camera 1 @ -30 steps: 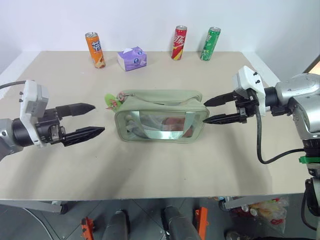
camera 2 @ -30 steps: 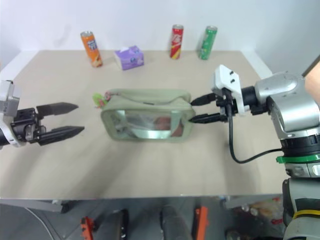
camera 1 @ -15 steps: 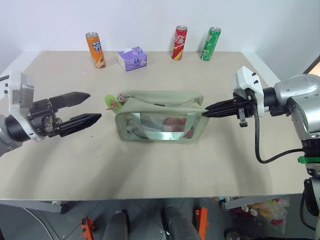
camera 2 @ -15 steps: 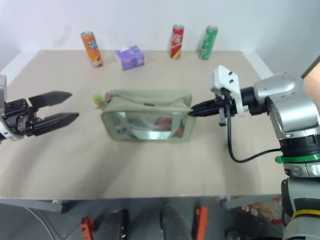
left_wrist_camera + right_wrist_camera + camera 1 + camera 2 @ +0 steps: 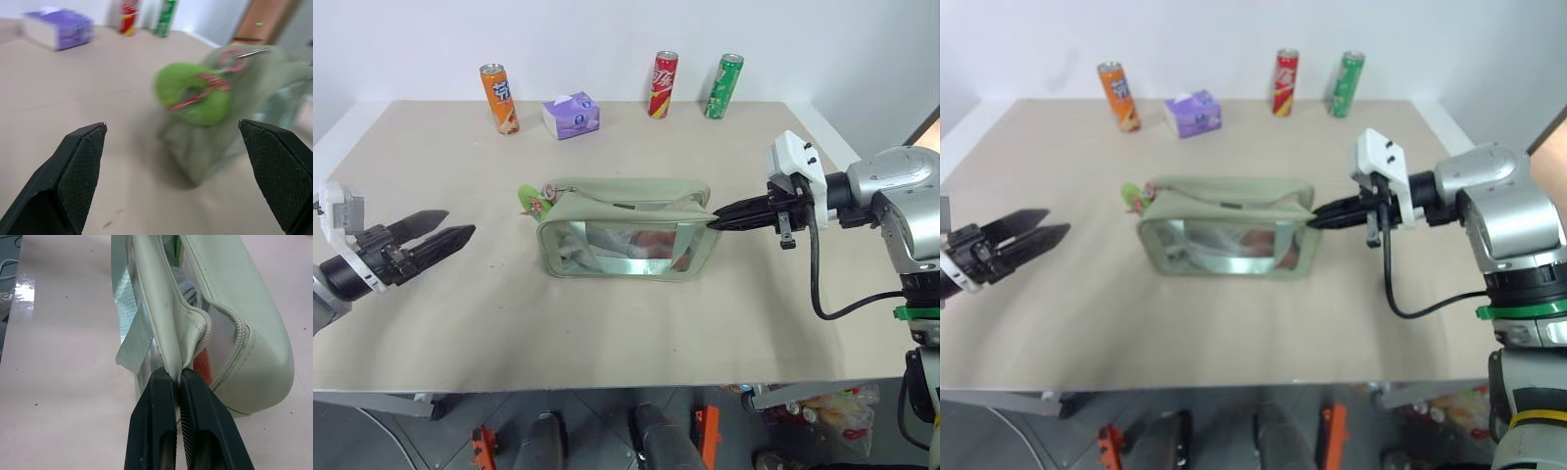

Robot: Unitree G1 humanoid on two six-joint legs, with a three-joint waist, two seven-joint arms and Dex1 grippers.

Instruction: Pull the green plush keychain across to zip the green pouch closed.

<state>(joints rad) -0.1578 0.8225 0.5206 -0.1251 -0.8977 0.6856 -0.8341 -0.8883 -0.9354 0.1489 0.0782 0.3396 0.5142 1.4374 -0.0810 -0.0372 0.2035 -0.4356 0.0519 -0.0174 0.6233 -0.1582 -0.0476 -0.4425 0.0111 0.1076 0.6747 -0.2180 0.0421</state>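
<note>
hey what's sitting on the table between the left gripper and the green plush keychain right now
Nothing: in the left eye view only bare table lies between the left gripper, its jaws open, and the green plush keychain at the green pouch.

I'm holding my right gripper (image 5: 717, 222) out level from the right side, its two black fingers pinched tight together. My left gripper (image 5: 450, 238) is hanging low at the left, pointing inward, fingers (image 5: 80, 171) spread wide apart.
</note>
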